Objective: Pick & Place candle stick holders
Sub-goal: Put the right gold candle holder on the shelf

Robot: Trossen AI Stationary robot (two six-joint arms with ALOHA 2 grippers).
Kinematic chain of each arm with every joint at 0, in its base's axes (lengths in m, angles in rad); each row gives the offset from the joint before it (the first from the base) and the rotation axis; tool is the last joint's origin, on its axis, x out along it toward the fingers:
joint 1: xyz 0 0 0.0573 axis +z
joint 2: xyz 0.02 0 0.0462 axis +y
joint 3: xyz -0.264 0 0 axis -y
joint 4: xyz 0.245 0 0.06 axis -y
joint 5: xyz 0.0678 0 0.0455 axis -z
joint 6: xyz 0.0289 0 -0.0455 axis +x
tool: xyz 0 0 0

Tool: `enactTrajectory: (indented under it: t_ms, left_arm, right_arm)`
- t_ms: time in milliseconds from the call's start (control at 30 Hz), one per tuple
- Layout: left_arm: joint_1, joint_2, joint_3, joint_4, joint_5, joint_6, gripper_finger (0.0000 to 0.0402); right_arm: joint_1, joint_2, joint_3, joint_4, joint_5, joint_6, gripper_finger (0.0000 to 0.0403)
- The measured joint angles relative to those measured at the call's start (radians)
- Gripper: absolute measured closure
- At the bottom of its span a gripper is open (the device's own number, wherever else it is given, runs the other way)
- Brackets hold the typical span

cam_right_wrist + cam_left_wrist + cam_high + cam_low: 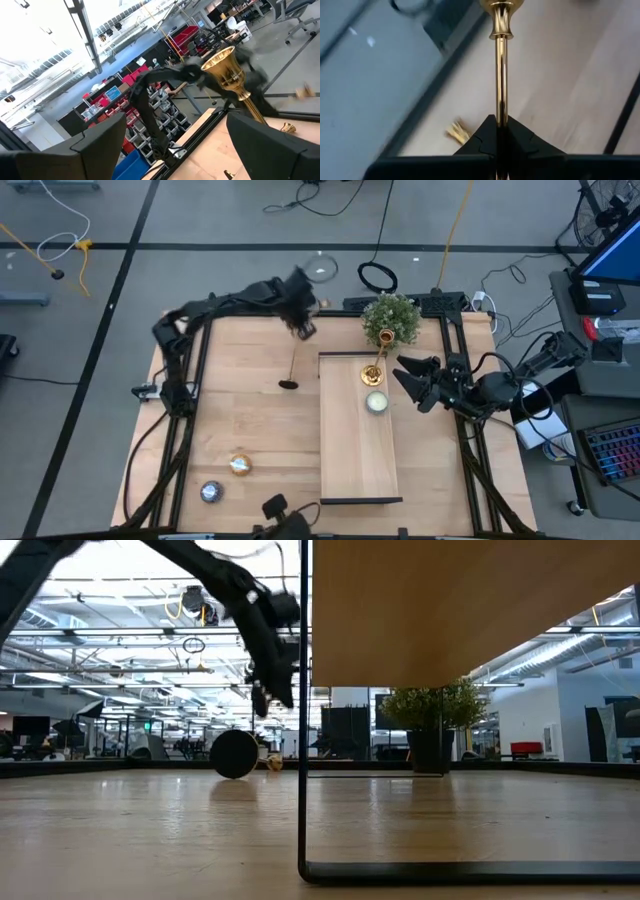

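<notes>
Wood table point(250, 430), long raised board point(358, 430) at centre-right. Left gripper point(300, 315) at 11 o'clock, clamped on a tall candle holder's point(500, 75) stem. Right gripper point(412, 380) at 3 o'clock, fingers apart, empty. One gold holder point(372, 372) is already on the board at its 12 o'clock end; judging progress: roughly a third done.

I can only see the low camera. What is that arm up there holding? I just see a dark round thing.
Observer: The left gripper is shut on the slim stem of a gold candle stick holder.
Operator: Are there more gold ones?
Observer: Yes, a second holder stands on the long wooden board, next to the potted plant.
Operator: Where's the other arm?
Observer: The right gripper hovers open at the board's right edge, near a tealight.
</notes>
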Motion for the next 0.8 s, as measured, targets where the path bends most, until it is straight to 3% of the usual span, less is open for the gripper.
enactTrajectory:
  t_ms: [167,467,633,800]
  left_arm:
    - [0.037,-0.139,0.001,0.077,0.014,-0.096,0.0389]
    - [0.018,-0.334,0.001,0.2,0.169,-0.27,0.0389]
    - [-0.09,-0.384,0.001,0.199,0.182,-0.316,0.0389]
    - [-0.269,-0.404,0.001,0.203,0.038,-0.375,0.0389]
  right_arm:
    - [0.0,0.001,0.0,0.002,-0.014,-0.003,0.006]
    - [0.0,0.001,0.0,0.012,-0.078,-0.019,0.006]
    - [0.0,-0.013,0.0,0.011,-0.176,-0.017,0.006]
    - [0.016,-0.054,0.0,0.01,-0.315,-0.017,0.006]
